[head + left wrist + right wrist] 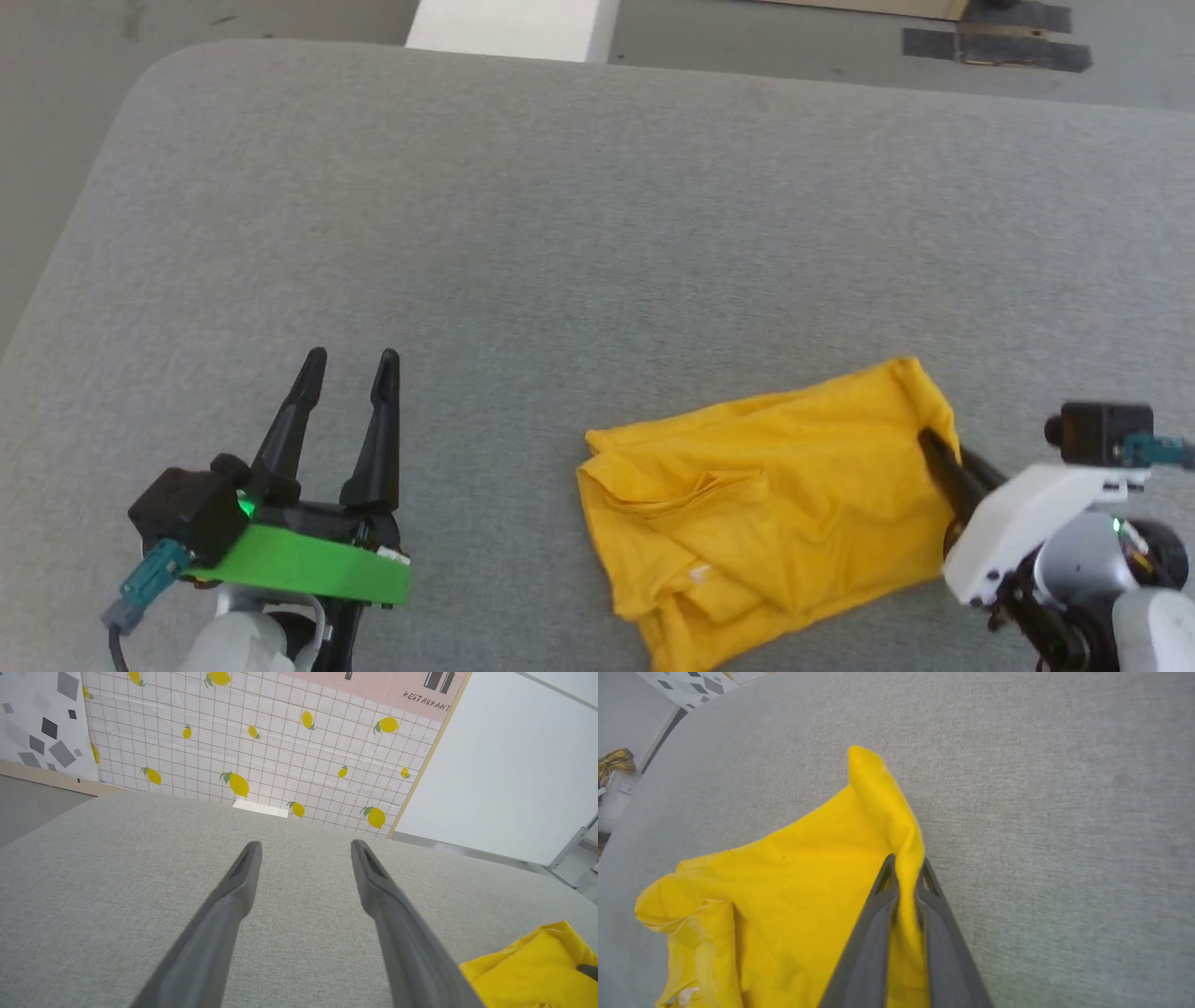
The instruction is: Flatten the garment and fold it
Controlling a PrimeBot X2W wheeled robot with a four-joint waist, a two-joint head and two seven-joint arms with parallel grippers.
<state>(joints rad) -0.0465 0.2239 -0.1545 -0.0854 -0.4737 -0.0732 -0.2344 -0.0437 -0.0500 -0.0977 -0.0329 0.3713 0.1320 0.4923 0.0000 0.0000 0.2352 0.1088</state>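
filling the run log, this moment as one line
right gripper: shut on garment edge | left gripper: open, off the cloth | garment: crumpled on grey surface

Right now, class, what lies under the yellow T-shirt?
The grey fabric surface lies under the T-shirt. The right gripper pinches its edge. The patch beneath and the shirt's lower layers are hidden.

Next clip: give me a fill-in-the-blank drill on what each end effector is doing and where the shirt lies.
1. The right end effector is shut on an edge of the ____ garment.
2. The left end effector is ____ and holds nothing.
3. The garment lies crumpled on a ____ fabric surface.
Missing words: yellow; open; grey.
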